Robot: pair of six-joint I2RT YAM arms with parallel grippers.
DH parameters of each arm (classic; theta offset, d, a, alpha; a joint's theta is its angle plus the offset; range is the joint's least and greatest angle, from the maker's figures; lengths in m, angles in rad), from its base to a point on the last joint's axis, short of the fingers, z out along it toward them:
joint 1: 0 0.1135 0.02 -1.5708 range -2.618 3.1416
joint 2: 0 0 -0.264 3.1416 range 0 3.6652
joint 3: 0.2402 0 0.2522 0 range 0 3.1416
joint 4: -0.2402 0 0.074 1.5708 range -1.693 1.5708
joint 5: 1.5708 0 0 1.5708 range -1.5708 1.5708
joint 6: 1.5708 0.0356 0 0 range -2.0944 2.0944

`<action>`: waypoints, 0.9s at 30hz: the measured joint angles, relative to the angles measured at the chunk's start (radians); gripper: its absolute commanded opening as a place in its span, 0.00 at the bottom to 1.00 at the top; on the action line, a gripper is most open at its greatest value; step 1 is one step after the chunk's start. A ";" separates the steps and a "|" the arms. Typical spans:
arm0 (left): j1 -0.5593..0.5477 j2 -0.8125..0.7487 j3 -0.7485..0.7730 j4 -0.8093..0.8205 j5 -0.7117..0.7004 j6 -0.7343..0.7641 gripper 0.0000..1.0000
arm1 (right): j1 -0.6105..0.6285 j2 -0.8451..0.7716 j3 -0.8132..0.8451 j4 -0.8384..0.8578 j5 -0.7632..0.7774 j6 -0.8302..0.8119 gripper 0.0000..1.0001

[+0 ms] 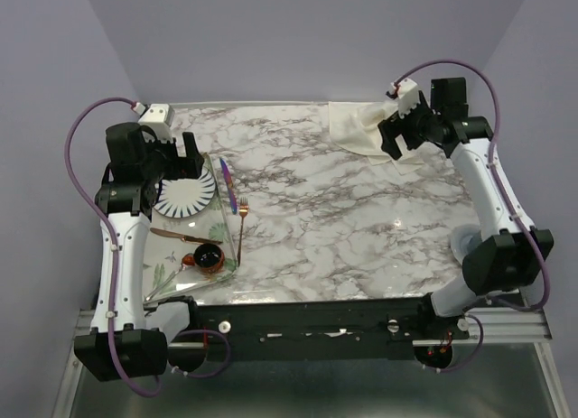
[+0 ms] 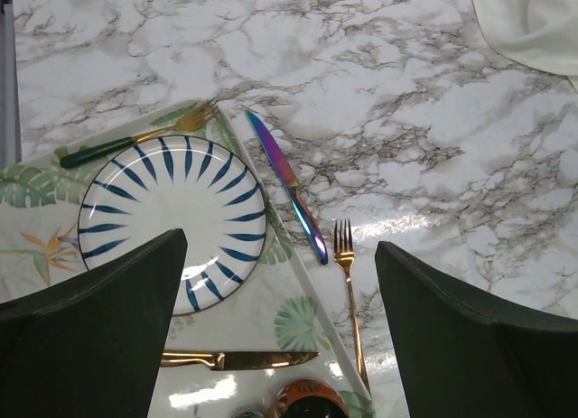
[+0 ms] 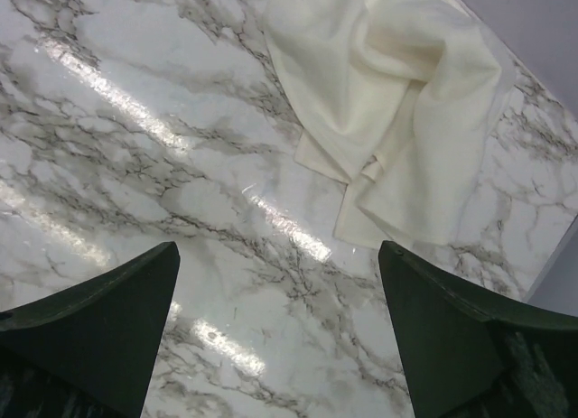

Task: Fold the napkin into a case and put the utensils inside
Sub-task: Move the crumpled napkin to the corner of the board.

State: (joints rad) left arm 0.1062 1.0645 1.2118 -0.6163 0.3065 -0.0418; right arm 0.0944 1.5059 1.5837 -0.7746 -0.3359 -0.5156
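Note:
The cream napkin [image 1: 357, 127] lies crumpled and unfolded at the far right corner of the marble table, also visible as the napkin [image 3: 397, 102] ahead of my right gripper [image 3: 278, 246]. That gripper [image 1: 397, 134] hovers open just in front of the cloth, touching nothing. The purple-blue utensil [image 2: 289, 185] and the copper-gold fork [image 2: 348, 292] lie side by side on the marble beside the tray's right edge, at utensil [image 1: 228, 185] and fork [image 1: 242, 221] from above. My left gripper [image 2: 278, 242] hangs open above the tray and holds nothing.
A leaf-print tray [image 2: 271, 319] at the left holds a striped plate [image 2: 172, 219], a copper knife [image 2: 235, 357], a small orange-brown mug and a green-handled gold fork [image 2: 135, 138]. Bare marble spans the middle between tray and napkin.

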 measured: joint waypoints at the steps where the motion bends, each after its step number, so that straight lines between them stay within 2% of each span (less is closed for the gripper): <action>1: 0.000 0.000 -0.003 0.009 0.006 0.004 0.99 | 0.012 0.038 0.019 0.011 0.013 -0.017 1.00; 11: 0.000 0.084 0.003 0.024 0.048 0.019 0.99 | 0.109 0.512 0.262 0.026 0.193 -0.155 1.00; 23: 0.000 0.176 0.004 0.016 0.093 0.048 0.99 | 0.107 0.716 0.338 0.069 0.326 -0.204 0.98; 26: 0.000 0.201 0.005 0.001 0.108 0.053 0.99 | 0.106 0.758 0.349 0.077 0.348 -0.216 0.86; 27: 0.000 0.207 0.005 -0.003 0.116 0.054 0.99 | 0.103 0.772 0.354 0.078 0.354 -0.220 0.72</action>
State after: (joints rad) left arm 0.1062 1.2713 1.2171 -0.6197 0.4225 0.0120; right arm 0.1978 2.2784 1.9377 -0.6968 0.0185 -0.7361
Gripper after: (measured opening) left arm 0.987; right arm 0.943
